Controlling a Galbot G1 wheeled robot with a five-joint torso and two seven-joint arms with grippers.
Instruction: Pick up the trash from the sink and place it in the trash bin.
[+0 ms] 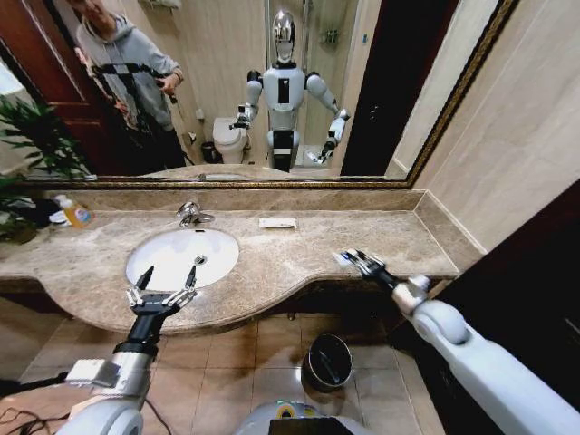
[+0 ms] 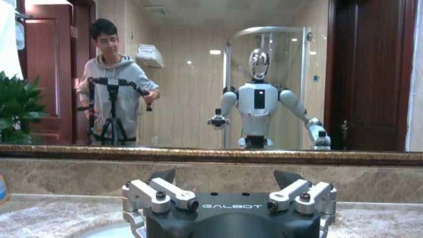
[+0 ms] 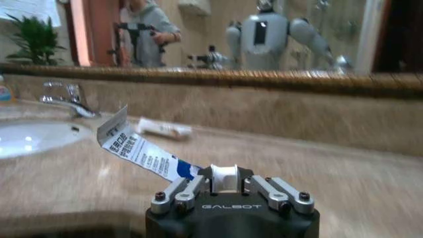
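My right hand [image 3: 225, 184] is clamped on white-blue packet [image 3: 142, 148] over counter [image 1: 299, 254]; bin [image 1: 327, 361] at 6 o'clock, drop pending. Left hand [image 1: 166, 288] spread wide, idle.

The word "GALBOT" stands in pale letters on the dark body of the left gripper [image 2: 230, 184]; the same word stands on the body of the right gripper [image 3: 225, 178]. The white-blue packet [image 3: 142, 151] held there carries lines of dark print too small to read.
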